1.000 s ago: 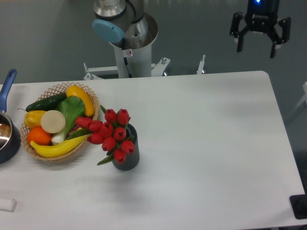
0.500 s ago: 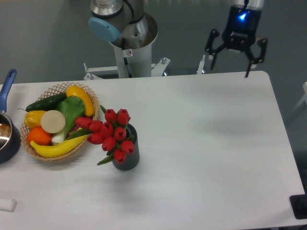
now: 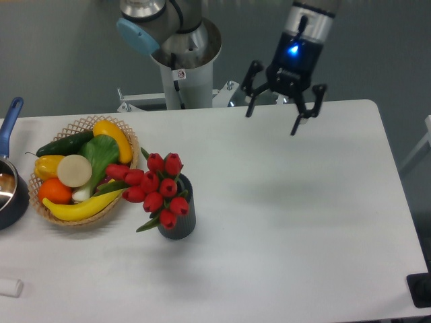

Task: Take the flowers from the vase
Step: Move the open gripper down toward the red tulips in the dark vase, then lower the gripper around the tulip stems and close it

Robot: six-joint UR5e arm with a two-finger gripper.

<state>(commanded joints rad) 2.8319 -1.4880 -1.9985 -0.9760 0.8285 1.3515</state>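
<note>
Hovering over the white table's [image 3: 303,222] far edge, gripper [image 3: 271,120] fingers spread wide; flowers [image 3: 153,186] sat in vase [image 3: 179,219] near left side, grey floor behind.

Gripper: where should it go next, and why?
Probably carry the gripper on toward the left and the near side of the table, until it hangs over the flowers. Its fingers are spread and empty, it sits over the table's far edge, and the tulips are in the vase beside the wicker basket, untouched.
</note>
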